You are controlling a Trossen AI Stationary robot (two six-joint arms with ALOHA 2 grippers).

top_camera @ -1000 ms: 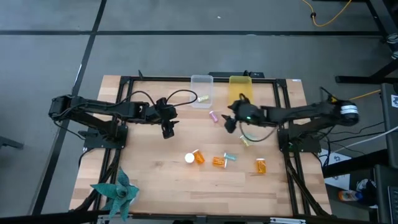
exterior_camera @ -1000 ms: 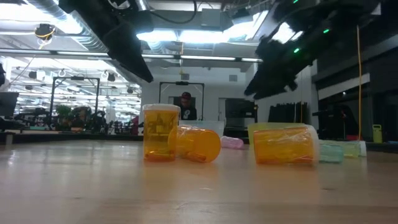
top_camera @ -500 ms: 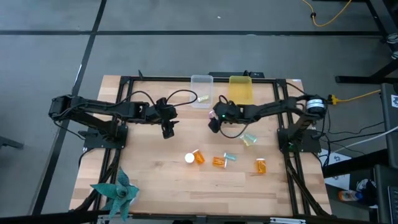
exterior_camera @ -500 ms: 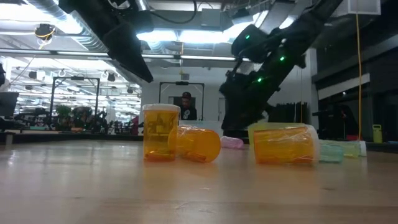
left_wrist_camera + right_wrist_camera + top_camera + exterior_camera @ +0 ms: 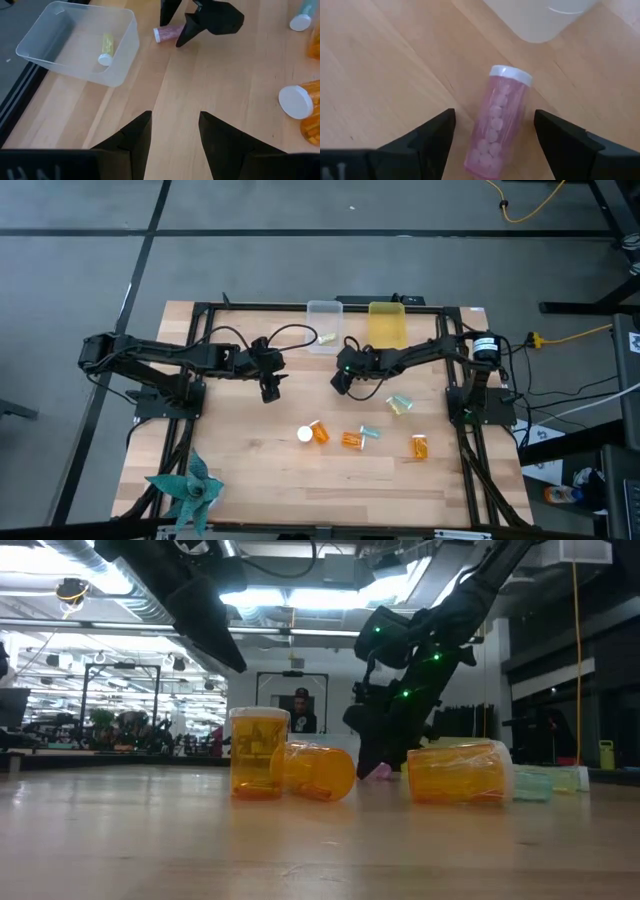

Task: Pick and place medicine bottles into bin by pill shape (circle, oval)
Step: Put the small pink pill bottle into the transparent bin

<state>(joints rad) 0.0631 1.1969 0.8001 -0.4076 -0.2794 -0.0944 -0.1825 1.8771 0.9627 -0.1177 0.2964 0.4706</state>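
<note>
A pink vial (image 5: 497, 122) with a white cap lies on its side on the wooden table, near the clear bin (image 5: 324, 325). It also shows in the left wrist view (image 5: 167, 34). My right gripper (image 5: 495, 145) is open and low over the vial, one finger on either side, with a gap to each. It shows in the high view (image 5: 343, 373) and the low view (image 5: 375, 755). My left gripper (image 5: 270, 390) is open and empty above the table, left of the vial.
The clear bin holds a yellow-green vial (image 5: 106, 49). A yellow bin (image 5: 387, 325) stands to its right. Amber bottles (image 5: 317, 432), (image 5: 352, 440), (image 5: 419, 446), a teal vial (image 5: 370, 432) and a pale vial (image 5: 401, 404) lie nearer. A teal pinwheel (image 5: 190, 488) sits near left.
My right gripper has gone toward the table's left edge and down to the pink vial, and its fingers now stand on either side of it. The vial has stayed where it was.
</note>
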